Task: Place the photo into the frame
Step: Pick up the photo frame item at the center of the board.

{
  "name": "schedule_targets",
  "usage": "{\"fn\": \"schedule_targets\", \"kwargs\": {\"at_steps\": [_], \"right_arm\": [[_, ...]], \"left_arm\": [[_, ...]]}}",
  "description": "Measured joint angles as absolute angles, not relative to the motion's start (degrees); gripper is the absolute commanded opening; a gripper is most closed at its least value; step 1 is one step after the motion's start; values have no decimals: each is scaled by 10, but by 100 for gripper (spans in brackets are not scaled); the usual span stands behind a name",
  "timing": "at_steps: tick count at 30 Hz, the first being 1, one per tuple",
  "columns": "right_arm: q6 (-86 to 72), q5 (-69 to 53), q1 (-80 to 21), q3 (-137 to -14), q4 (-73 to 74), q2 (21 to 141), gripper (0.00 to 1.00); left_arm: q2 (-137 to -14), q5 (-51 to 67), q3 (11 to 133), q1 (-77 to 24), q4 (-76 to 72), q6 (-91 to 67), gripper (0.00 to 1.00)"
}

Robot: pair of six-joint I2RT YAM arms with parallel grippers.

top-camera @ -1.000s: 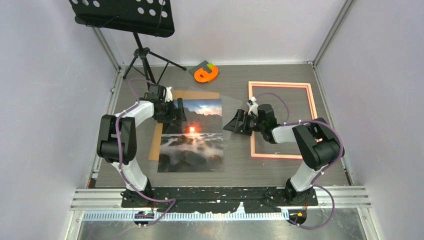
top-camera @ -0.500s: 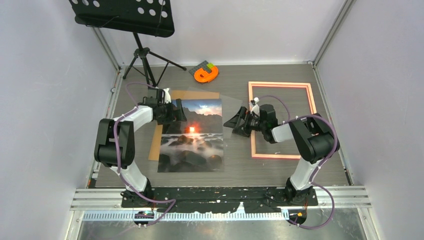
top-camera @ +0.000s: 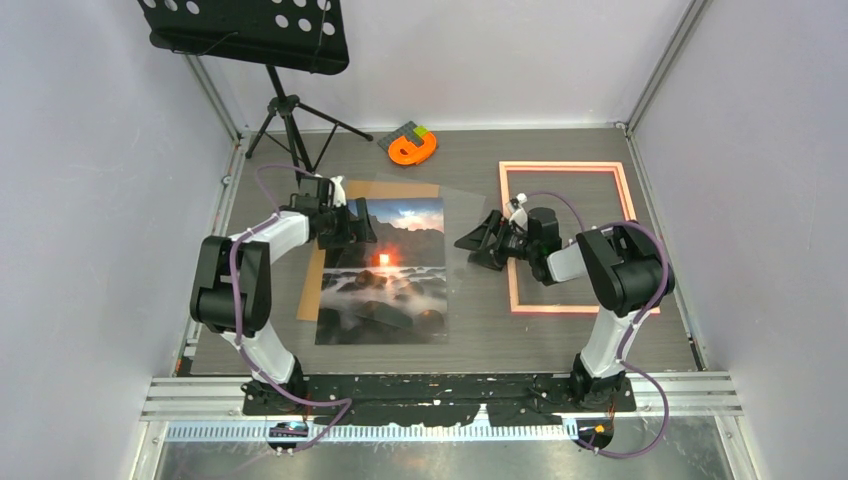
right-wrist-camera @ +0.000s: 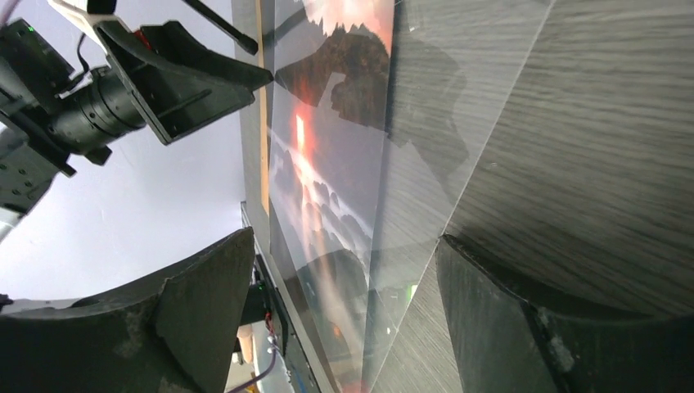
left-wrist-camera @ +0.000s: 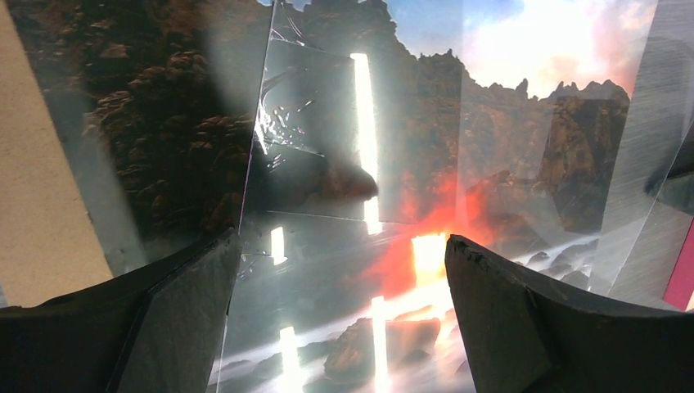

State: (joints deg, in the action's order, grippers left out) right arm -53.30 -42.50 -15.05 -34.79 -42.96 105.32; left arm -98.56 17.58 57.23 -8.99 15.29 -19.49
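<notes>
While poised over photo (top-camera: 385, 290) with left gripper (top-camera: 358, 222) spread wide, hangs between photo and frame (top-camera: 560, 166) with right gripper (top-camera: 470, 240) slightly less spread.

This looks like a robotics lab test cell. Plain pale walls (top-camera: 90, 220) box in a grey wood-grain table (top-camera: 470, 335) on three sides, and metal rails (top-camera: 190, 397) run along its near edge. The left arm (top-camera: 235, 285) and right arm (top-camera: 625, 280) are bolted there, trailing purple cables (top-camera: 666, 405). A black music stand (top-camera: 250, 30) on a tripod stands in the back corner.
</notes>
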Motion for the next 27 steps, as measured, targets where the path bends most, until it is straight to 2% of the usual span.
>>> {"fn": "schedule_targets", "kwargs": {"at_steps": [14,23,27], "right_arm": [[-587,-443,-121,-328,-483,1063,76],[-598,-457,-120,-329,-493,1078,65],[-600,-459,-119,-329,-493,1078,55]], "left_arm": [[-995,223,574,-114,139,-218,99],[-1001,239,579,-132,139,-220,99],[-1001,247,579,-146,140,-219,99]]}}
